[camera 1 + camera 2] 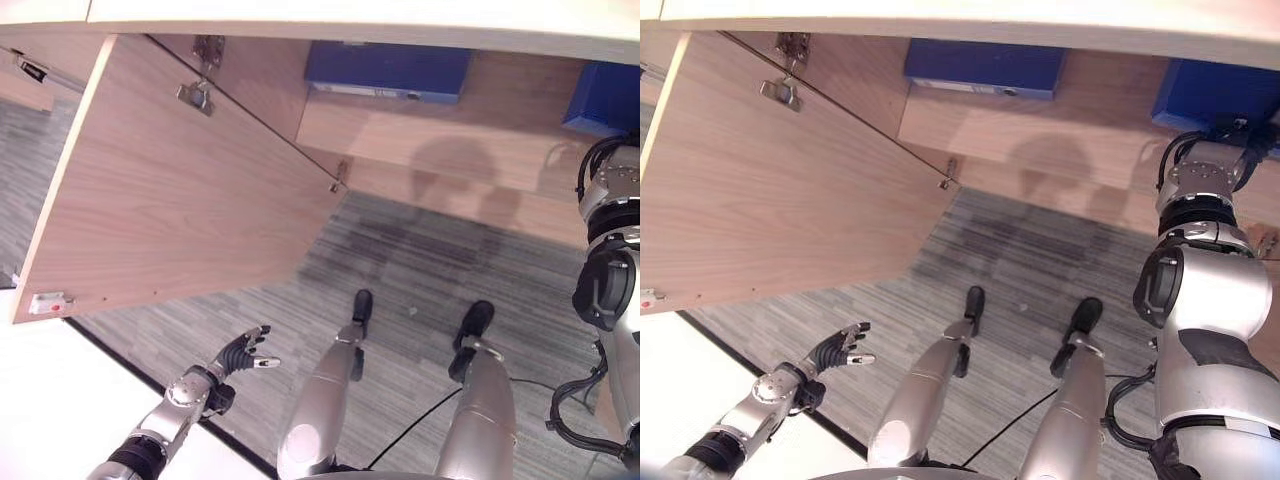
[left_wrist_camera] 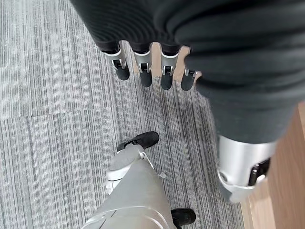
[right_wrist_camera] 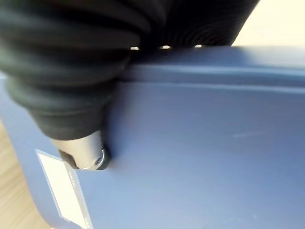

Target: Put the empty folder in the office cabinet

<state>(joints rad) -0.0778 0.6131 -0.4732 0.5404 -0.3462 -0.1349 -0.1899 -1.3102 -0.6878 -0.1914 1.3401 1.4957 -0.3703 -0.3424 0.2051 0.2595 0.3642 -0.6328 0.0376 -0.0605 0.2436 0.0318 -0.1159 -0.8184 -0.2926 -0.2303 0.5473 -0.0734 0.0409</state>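
Observation:
A blue folder (image 3: 200, 143) with a white spine label stands at the right end of the open office cabinet (image 1: 430, 140), seen there as well in the right eye view (image 1: 1215, 95). My right hand (image 3: 81, 148) is on it: the thumb presses its face and the fingers reach over its top edge. My left hand (image 1: 243, 352) hangs low at the left above the carpet, fingers (image 2: 143, 71) straight and holding nothing.
A second blue folder (image 1: 388, 70) lies flat further left inside the cabinet. The wooden cabinet door (image 1: 170, 200) stands swung open at the left. A white surface (image 1: 50, 400) fills the lower left corner. Grey carpet (image 1: 420, 270) lies before the cabinet.

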